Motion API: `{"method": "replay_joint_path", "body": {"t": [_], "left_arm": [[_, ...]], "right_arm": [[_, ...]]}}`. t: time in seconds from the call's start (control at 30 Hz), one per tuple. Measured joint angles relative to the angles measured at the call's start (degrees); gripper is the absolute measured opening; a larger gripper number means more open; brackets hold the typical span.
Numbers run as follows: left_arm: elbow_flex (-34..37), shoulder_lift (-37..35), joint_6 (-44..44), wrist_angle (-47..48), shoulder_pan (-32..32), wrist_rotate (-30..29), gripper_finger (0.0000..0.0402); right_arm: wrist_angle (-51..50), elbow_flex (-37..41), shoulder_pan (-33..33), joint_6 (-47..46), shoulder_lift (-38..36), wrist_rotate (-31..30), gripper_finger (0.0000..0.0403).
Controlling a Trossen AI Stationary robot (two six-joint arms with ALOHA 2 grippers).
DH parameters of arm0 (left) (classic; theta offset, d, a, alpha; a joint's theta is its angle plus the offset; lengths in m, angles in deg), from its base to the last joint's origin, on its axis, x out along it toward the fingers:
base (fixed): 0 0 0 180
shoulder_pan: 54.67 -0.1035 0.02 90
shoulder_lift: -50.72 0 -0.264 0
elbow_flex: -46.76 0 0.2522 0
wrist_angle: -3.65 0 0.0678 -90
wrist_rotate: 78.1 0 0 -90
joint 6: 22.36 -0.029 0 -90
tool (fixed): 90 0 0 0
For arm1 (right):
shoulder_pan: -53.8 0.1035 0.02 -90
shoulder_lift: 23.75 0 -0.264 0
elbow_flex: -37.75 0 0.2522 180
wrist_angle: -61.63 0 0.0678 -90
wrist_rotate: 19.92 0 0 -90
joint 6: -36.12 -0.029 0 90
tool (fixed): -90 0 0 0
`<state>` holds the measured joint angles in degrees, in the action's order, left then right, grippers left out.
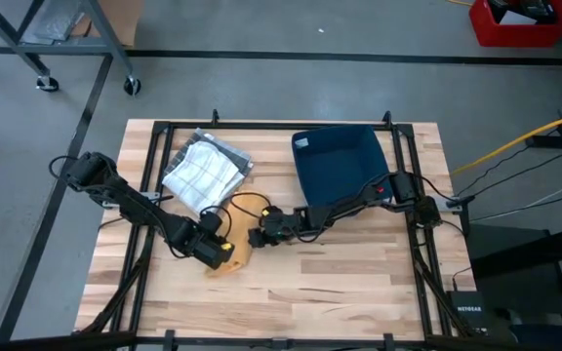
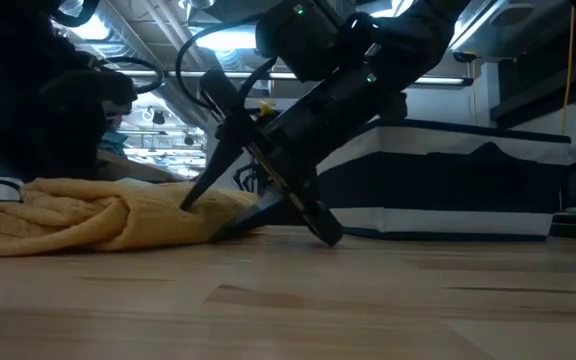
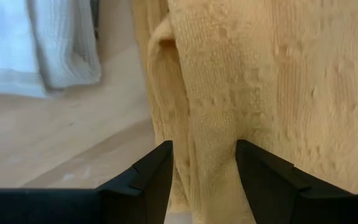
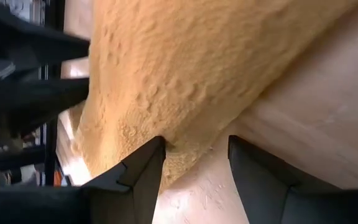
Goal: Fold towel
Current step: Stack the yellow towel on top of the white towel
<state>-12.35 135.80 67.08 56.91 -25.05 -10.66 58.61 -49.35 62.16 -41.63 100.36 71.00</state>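
The yellow towel [image 1: 239, 237] lies bunched near the middle of the wooden table [image 1: 340, 283], partly covered from above by both arms. At its 11 o'clock sits a white folded cloth [image 1: 201, 175], just beside it; at its 2 o'clock a dark blue bin [image 1: 340, 166] stands close by (its near wall shows white stripes in the low view). The left gripper [image 3: 204, 180] has its fingers either side of a towel fold, not yet pinching it. The right gripper [image 4: 194, 168] straddles the towel's edge at the tabletop, fingers partly apart; whether it actually grips is hard to tell.
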Motion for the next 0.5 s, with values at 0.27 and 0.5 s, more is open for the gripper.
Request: {"method": "replay_joint_path", "body": {"t": [0.27,0.5], "left_arm": [[0.0,0.0,-1.41,-0.19,0.04,1.43,0.0169],[0.0,0.0,-3.1,-3.99,0.04,1.48,0.0169]], "right_arm": [[-0.47,0.0,-0.09,-5.23,0.0,-3.97,0.0186],[-0.36,0.02,-0.13,-7.44,0.26,-4.9,0.0186]]}}
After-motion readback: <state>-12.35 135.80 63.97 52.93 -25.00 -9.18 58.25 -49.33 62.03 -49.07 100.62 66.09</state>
